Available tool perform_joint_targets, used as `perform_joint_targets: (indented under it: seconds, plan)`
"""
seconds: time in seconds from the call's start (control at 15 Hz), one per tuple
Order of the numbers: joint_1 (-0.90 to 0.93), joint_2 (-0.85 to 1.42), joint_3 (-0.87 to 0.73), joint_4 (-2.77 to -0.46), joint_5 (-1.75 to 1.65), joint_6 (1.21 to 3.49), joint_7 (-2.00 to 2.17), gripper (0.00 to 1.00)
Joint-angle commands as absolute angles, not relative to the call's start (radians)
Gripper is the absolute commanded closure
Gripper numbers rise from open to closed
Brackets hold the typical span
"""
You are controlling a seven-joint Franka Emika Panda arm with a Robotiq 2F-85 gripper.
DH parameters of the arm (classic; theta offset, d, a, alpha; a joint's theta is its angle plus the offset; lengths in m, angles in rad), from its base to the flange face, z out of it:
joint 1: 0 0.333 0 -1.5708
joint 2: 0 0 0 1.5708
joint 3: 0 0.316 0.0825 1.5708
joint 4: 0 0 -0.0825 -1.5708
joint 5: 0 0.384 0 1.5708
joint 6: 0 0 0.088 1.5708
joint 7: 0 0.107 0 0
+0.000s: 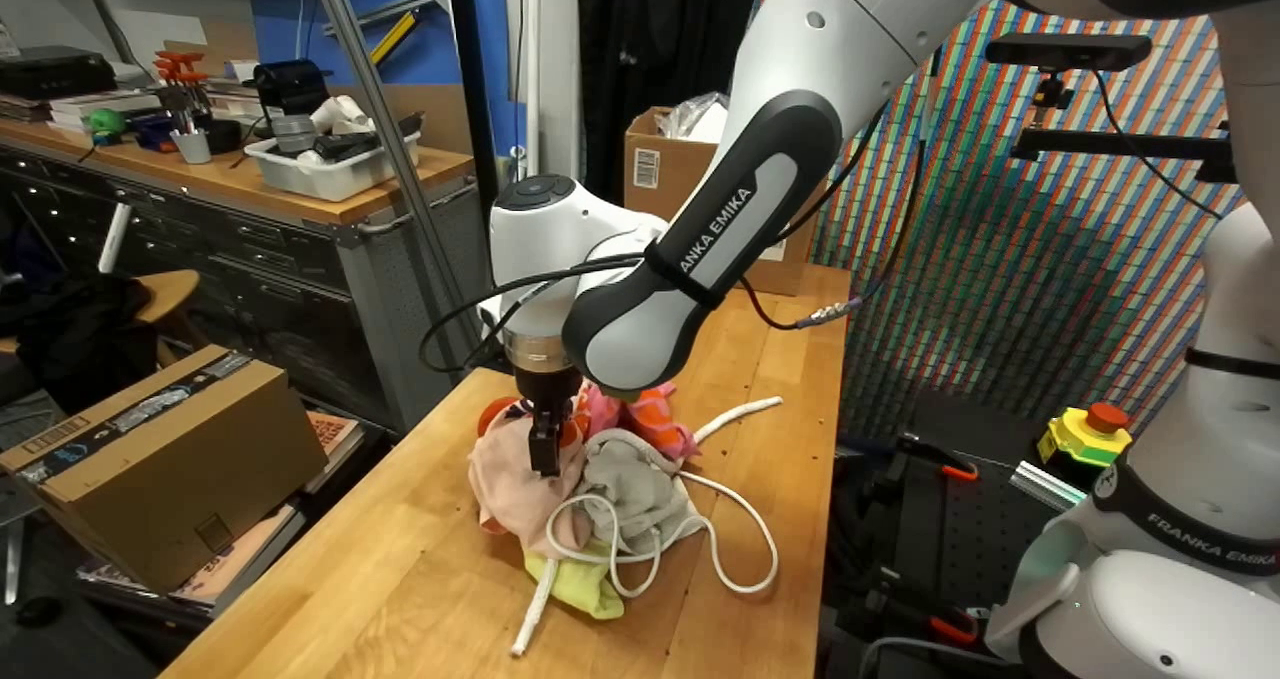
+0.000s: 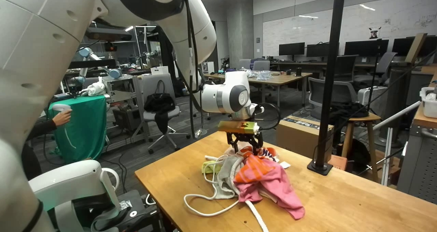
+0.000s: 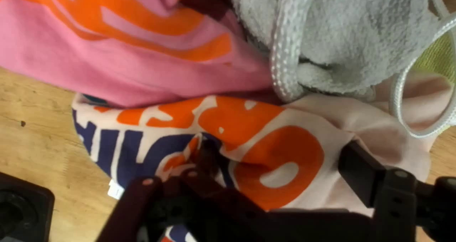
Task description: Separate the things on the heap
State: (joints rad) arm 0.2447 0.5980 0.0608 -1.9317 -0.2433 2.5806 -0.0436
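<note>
Cloths [image 2: 252, 181] and white rope [image 2: 256, 215] lie heaped — gripper [image 2: 245, 150] over them, spread wide, empty.

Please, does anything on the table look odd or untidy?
Only the white rope stands out: it sprawls in loose loops over and beside the cloth heap, so it might snag. I see no spill or damage.

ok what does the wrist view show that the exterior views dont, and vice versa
Only the wrist view clearly shows the pale-centred orange oval printed on the pale pink cloth. In both exterior views only: the white robot arm and the taped brown cardboard box. All share the black gripper, fuzzy grey cloth, braided white rope and light wooden table.
</note>
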Motion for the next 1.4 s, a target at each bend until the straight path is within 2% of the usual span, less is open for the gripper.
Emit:
perform_joint_targets:
  seconds: [0.0, 0.4, 0.47, 0.6, 0.73, 1.33]
  plan:
    - [0.287, 0.601, 0.023, -1.914, -0.294, 2.578, 0.024, 0.42]
    - [0.311, 0.577, 0.002, -1.916, -0.311, 2.553, 0.078, 0.88]
    - [0.312, 0.569, 0.0, -1.918, -0.314, 2.551, 0.085, 0.93]
    - [0.314, 0.543, -0.01, -1.929, -0.322, 2.551, 0.109, 0.96]
    - [0.319, 0.506, -0.03, -1.945, -0.339, 2.558, 0.144, 0.92]
    - [0.294, 0.241, -0.149, -2.009, -0.489, 2.584, 0.421, 0.93]
